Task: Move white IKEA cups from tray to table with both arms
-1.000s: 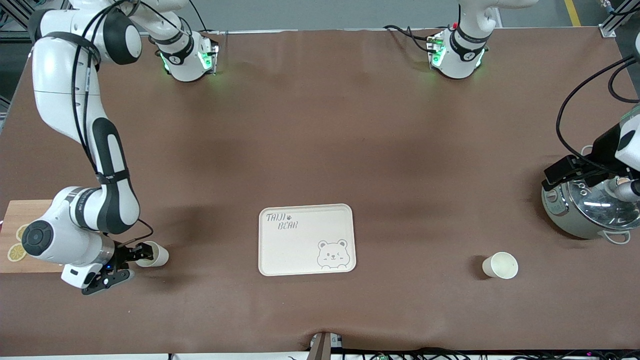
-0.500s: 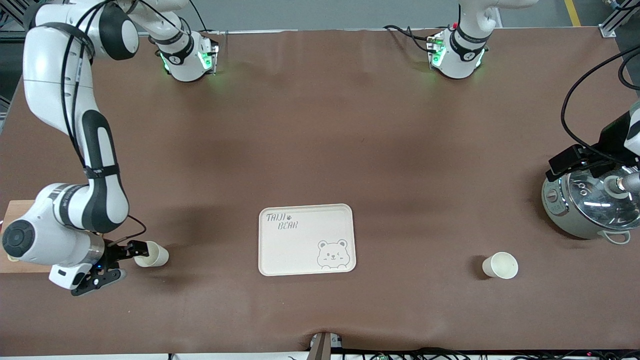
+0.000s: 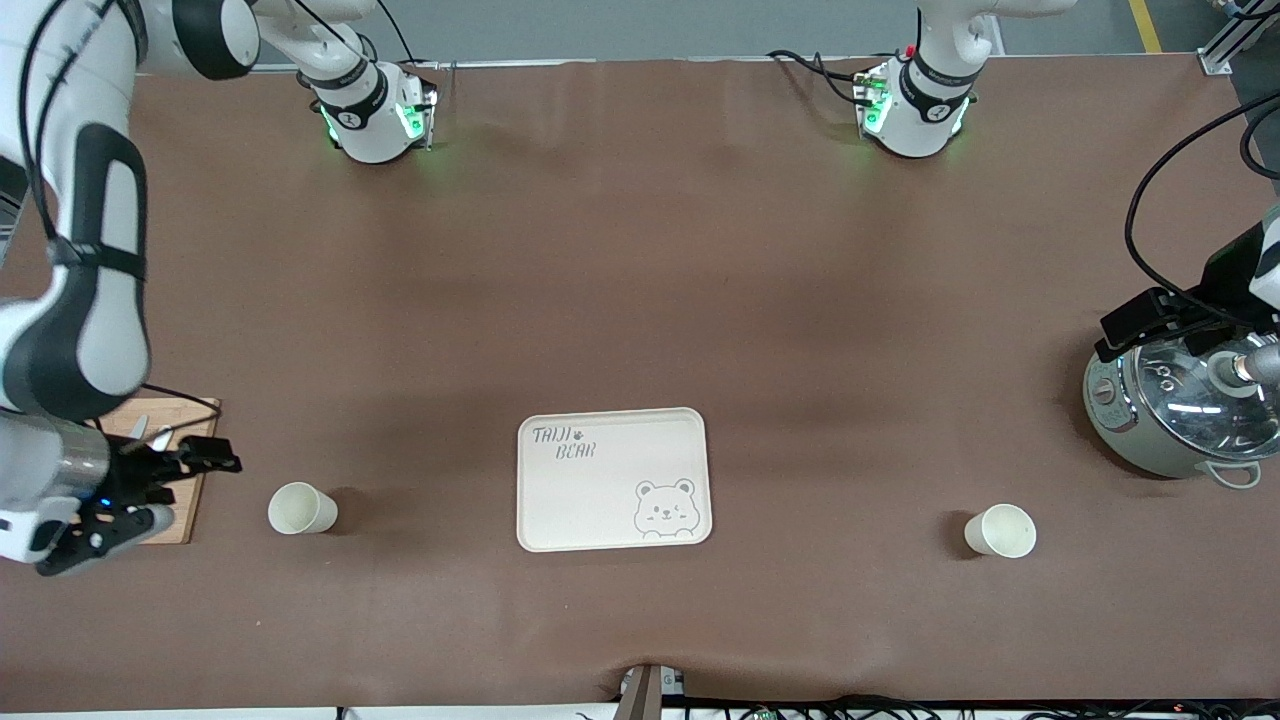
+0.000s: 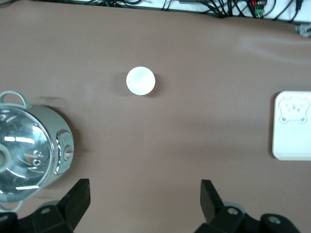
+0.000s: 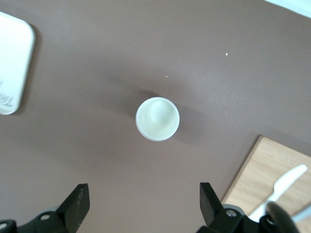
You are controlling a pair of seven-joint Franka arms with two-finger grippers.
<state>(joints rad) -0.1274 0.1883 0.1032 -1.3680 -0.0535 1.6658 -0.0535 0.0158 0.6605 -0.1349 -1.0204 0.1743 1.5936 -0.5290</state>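
2 cups upright, rims up, long axis vertical, both near table's front-camera edge. Cup 1 (image 3: 301, 508) toward right arm's end; cup 2 (image 3: 1001, 530) toward left arm's end; tray (image 3: 612, 479) between, clear of both. Right gripper (image 3: 150, 490) over cutting board (image 3: 185, 470), jaws spread, empty. Left gripper (image 4: 145, 194) over bare table by pot (image 3: 1180, 410), jaws spread, empty.

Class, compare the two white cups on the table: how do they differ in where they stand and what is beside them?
One cup stands toward the right arm's end, beside the wooden board; the other cup stands toward the left arm's end, nearer the front camera than the pot. The open right gripper is close to the first; the open left gripper is over bare table by the pot. Both are upright, empty, off the tray.
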